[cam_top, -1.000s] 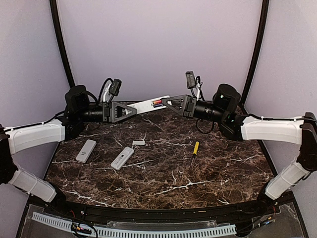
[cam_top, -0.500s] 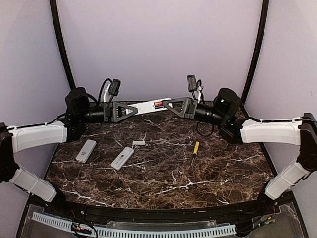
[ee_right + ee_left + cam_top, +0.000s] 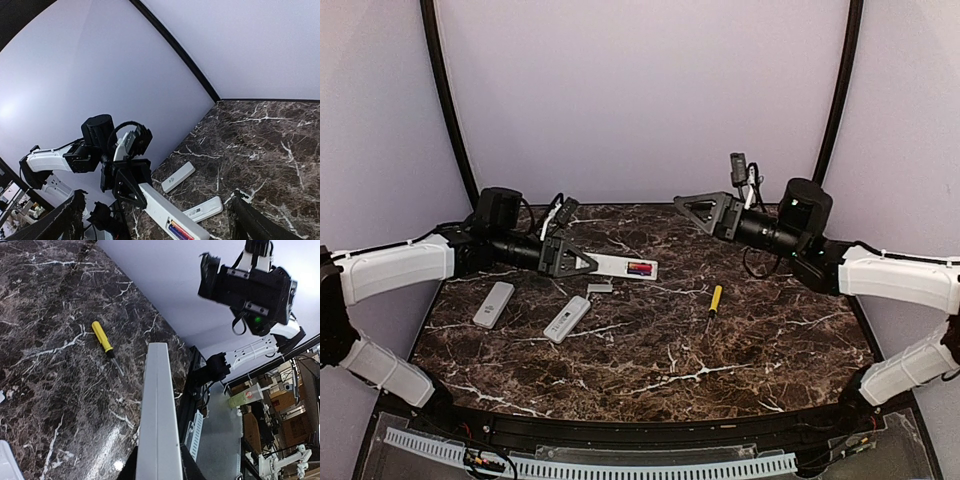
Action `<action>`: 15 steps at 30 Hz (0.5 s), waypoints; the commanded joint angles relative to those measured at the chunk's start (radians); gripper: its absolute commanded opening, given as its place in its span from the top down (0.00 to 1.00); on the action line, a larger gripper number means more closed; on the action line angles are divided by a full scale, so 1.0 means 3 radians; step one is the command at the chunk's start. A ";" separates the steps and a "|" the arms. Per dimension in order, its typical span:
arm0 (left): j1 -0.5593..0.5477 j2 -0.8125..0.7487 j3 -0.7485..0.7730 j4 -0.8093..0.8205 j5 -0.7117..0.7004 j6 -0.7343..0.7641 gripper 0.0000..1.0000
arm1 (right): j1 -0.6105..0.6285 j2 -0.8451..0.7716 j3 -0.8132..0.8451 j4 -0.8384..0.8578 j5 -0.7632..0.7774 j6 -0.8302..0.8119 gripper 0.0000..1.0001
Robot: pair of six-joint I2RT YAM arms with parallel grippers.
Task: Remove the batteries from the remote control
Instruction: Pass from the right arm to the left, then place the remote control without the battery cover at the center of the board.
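White slim plastic remote (image 3: 620,266) clamped in my left fingers (image 3: 578,262), red-blue cylindrical batteries (image 3: 640,268) exposed at its free end. My right fingers (image 3: 700,208) apart, empty, well clear of remote. Next, I judge: lower remote to table, let go.

A dark brown marble table (image 3: 740,340), veined with thin white lines, sits against pale lilac walls (image 3: 640,90). Toward eleven o'clock of its centre, a white remote (image 3: 616,264) shows batteries (image 3: 640,268) in orange-red and dark blue. A pale grey spare remote (image 3: 493,304) and a second spare remote (image 3: 567,319), also pale grey, lie toward eight o'clock, and a yellow-handled screwdriver (image 3: 715,298) toward three o'clock.
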 commanded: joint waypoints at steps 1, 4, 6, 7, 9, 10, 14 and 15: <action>0.0035 0.0131 0.0277 -0.1218 -0.0018 0.0900 1.00 | -0.0157 -0.0301 -0.0027 -0.0507 0.0319 -0.0235 0.02; 0.0036 0.0490 0.0417 -0.1486 0.0233 0.1187 1.00 | -0.0176 -0.0425 0.0020 -0.0822 0.0513 -0.0377 0.02; 0.0036 0.0764 0.0600 -0.1749 0.0283 0.1346 1.00 | -0.0183 -0.0501 0.0002 -0.0922 0.0585 -0.0398 0.02; 0.0036 0.0856 0.0725 -0.1876 0.0293 0.1383 1.00 | -0.0187 -0.0538 -0.0017 -0.0944 0.0607 -0.0390 0.02; 0.0036 0.1123 0.0882 -0.1999 0.0295 0.1465 1.00 | -0.0196 -0.0598 -0.0064 -0.0960 0.0621 -0.0374 0.01; 0.0036 0.1171 0.0958 -0.2018 0.0255 0.1506 1.00 | -0.0193 -0.0616 -0.0086 -0.0974 0.0630 -0.0364 0.01; 0.0033 0.1391 0.1116 -0.2100 0.0132 0.1544 1.00 | -0.0197 -0.0639 -0.0166 -0.1024 0.0672 -0.0356 0.01; 0.0029 0.1459 0.1137 -0.2117 0.0123 0.1537 1.00 | -0.0198 -0.0639 -0.0183 -0.1026 0.0685 -0.0356 0.02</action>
